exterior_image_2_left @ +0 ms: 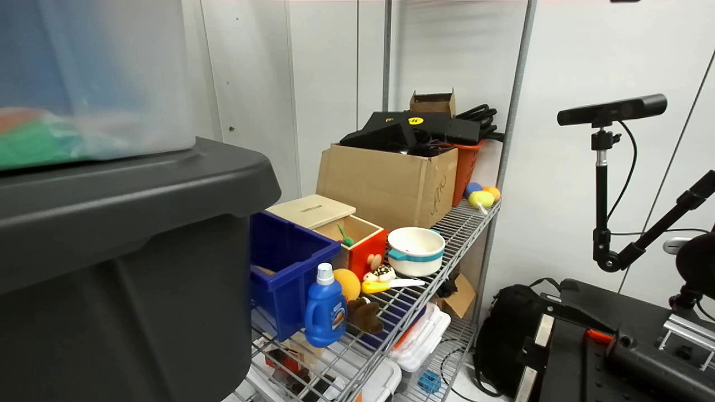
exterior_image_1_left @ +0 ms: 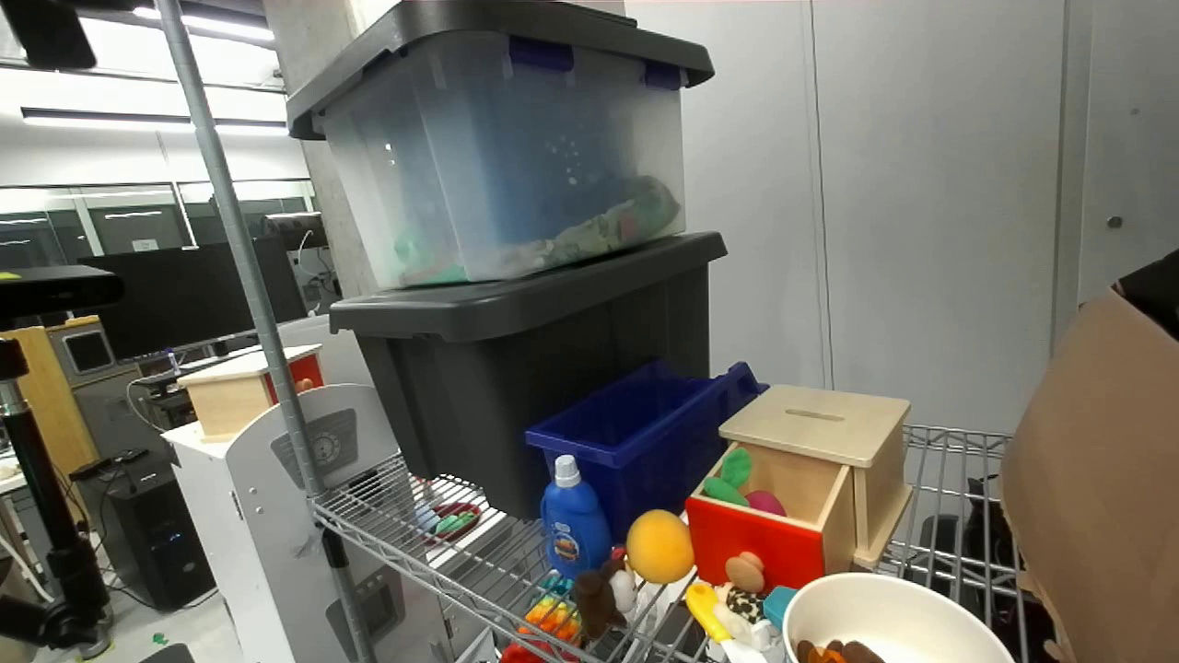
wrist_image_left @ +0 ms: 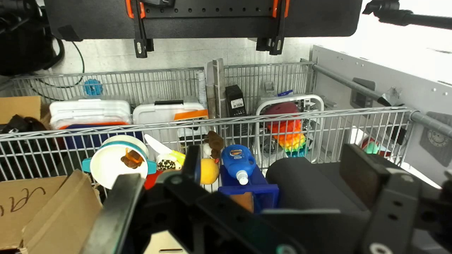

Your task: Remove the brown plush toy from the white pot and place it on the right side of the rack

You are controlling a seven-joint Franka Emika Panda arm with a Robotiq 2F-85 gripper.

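Note:
The brown plush toy [exterior_image_1_left: 834, 652] lies inside the white pot [exterior_image_1_left: 907, 603], with an orange strip on it. Both also show in the wrist view, the toy [wrist_image_left: 132, 159] on the bottom of the pot [wrist_image_left: 106, 167]. In an exterior view the pot [exterior_image_2_left: 416, 269] has teal handles and a teal band, and its wall hides the toy. The pot stands on the silver wire rack [exterior_image_2_left: 463, 248], whose front rail [wrist_image_left: 317, 114] crosses the wrist view. My gripper [wrist_image_left: 279, 169] is open and empty, above the rack and to the right of the pot in the wrist view. I cannot make it out in the exterior views.
Beside the pot are a wooden box with a red drawer [exterior_image_1_left: 755, 543], a toy knife [exterior_image_2_left: 391, 285], an orange ball [exterior_image_1_left: 660, 546] and another brown plush [exterior_image_2_left: 366, 317]. A blue bottle [wrist_image_left: 238, 160], blue bin [exterior_image_2_left: 290, 273], dark stacked bins [exterior_image_1_left: 534, 368] and cardboard box [exterior_image_2_left: 380, 181] stand around.

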